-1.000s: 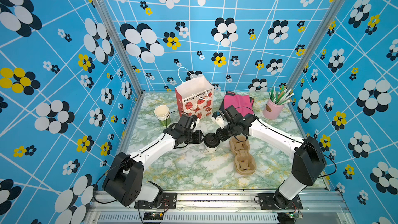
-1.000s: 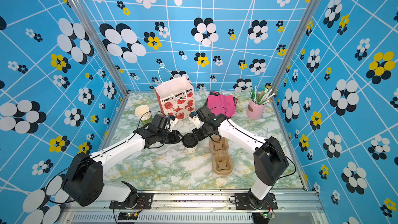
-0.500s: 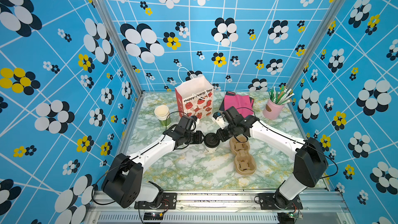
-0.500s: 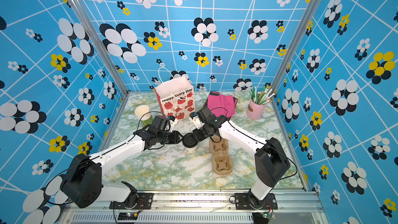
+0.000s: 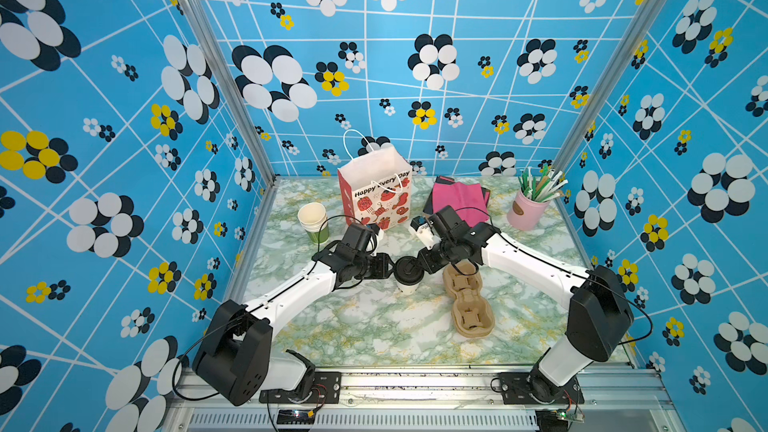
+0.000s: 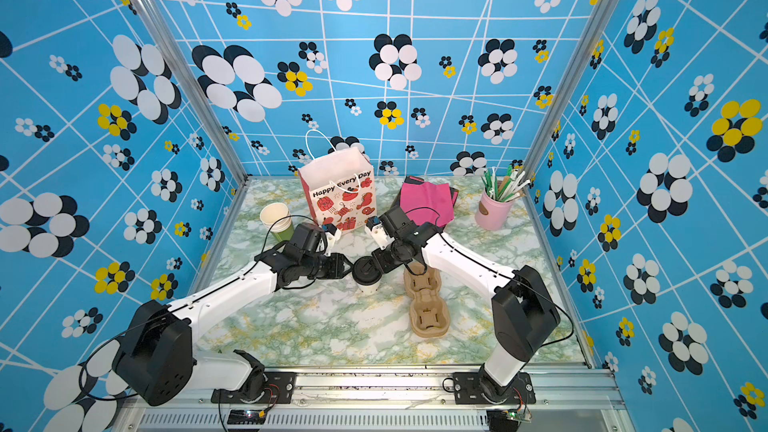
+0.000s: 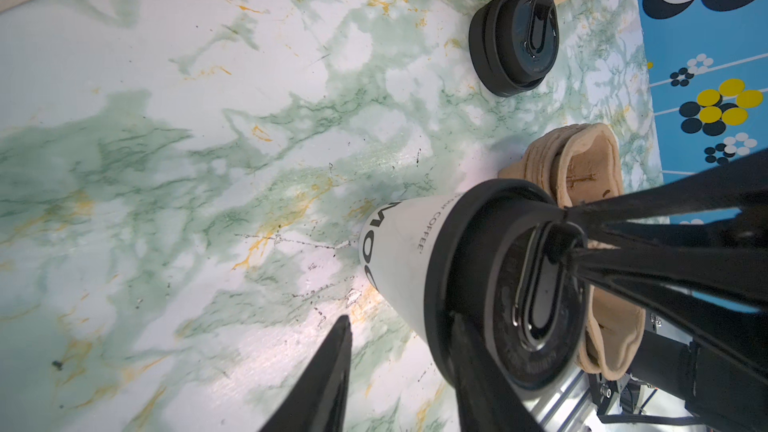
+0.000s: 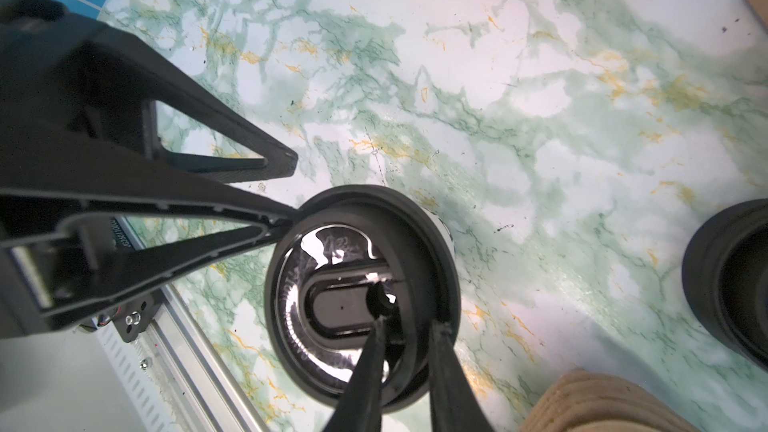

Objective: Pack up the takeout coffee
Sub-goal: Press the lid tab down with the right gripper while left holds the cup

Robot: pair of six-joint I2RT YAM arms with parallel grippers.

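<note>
My table (image 5: pixel 374 326) is a green-and-white marble sheet with yellow veins. At its back a red-and-white gift bag (image 5: pixel 376 197) stands upright. A stack of cream-and-green cups (image 5: pixel 313 220) sits just beside it on my left, and a pink cloth bundle (image 5: pixel 459 197) lies on my right. A pink mug (image 5: pixel 525 211) full of straws stands in the far right corner. Near the middle the takeout coffee (image 5: pixel 407 276) stands upright on the marble. Just beside it, toward my right, lies a stack of brown pulp cup carriers (image 5: pixel 469 305). A short stack of loose black lids (image 7: pixel 513 41) rests near the pink bundle.
</note>
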